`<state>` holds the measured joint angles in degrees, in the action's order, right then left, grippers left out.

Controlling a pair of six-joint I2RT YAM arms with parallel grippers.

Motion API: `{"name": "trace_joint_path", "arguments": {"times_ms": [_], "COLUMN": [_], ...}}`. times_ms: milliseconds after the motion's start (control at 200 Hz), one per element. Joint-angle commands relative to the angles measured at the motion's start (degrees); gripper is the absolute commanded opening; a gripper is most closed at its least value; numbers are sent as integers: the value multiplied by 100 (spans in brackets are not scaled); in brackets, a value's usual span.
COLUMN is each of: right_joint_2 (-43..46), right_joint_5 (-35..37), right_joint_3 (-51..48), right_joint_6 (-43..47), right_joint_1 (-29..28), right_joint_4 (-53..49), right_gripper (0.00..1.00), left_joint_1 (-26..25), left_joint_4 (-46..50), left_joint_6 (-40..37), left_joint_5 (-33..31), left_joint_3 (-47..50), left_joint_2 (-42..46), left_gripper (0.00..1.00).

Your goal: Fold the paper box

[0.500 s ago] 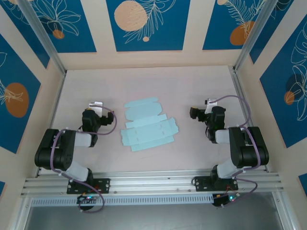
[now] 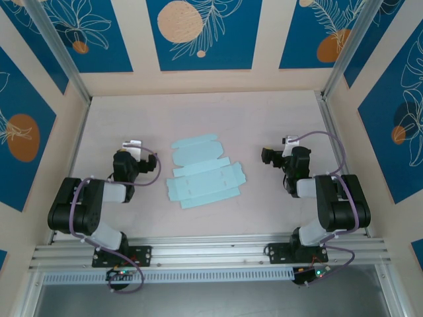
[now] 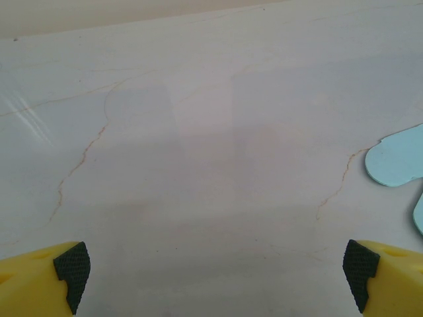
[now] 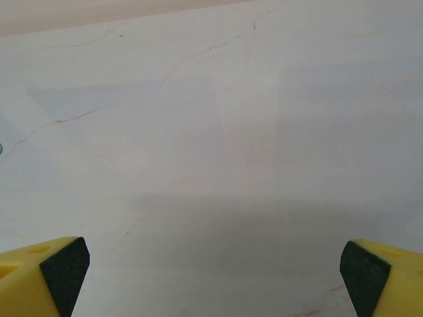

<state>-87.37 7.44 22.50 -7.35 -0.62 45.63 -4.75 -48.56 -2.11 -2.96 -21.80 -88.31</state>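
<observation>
Jaws on both arms stand spread wide, with nothing held between them. On the left gripper the yellow fingers and their black pads sit at the two bottom corners of the left wrist view, and only the bare, pale table with its thin brown veins lies in the gap. The right gripper looks the same in the right wrist view: one yellow finger at each bottom corner, dark pads facing inward, bare table between them. The box is a flat, unfolded sheet of pale aqua card, lying on the table between the two grippers and touching neither. From above it sits slightly askew, with a narrower part with rounded flaps on the far side and a wider panel with tabs on the near side. One rounded flap shows at the right edge of the left wrist view, ahead of and outside the right-hand finger. Both black arms are folded low on either side of the sheet, the left arm to its left and the right arm to its right, each trailing a purple cable. Their bases are bolted to a metal rail along the near edge. Pale walls with blue panels carrying white leaf lines and orange discs enclose the table on three sides.
</observation>
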Motion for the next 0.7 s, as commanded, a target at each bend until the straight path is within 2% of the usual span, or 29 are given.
{"name": "trace_joint_path", "arguments": {"times_ms": [0, 600, 695], "right_joint_2": [14, 24, 110], "right_joint_5": [-55, -65, -161], "right_joint_3": [124, 110, 243], "right_joint_6": [119, 118, 131], "right_joint_1": [27, 27, 31], "right_joint_4": [69, 78, -206], "right_gripper": [99, 100, 100], "left_joint_1": [63, 82, 84], "left_joint_4": [4, 5, 371], "left_joint_6": [-114, -101, -157], "left_joint_5": [129, 159, 302], "left_joint_3": [-81, -79, -213], "left_joint_2": [25, 32, 187], "left_gripper": [100, 100, 100]}}
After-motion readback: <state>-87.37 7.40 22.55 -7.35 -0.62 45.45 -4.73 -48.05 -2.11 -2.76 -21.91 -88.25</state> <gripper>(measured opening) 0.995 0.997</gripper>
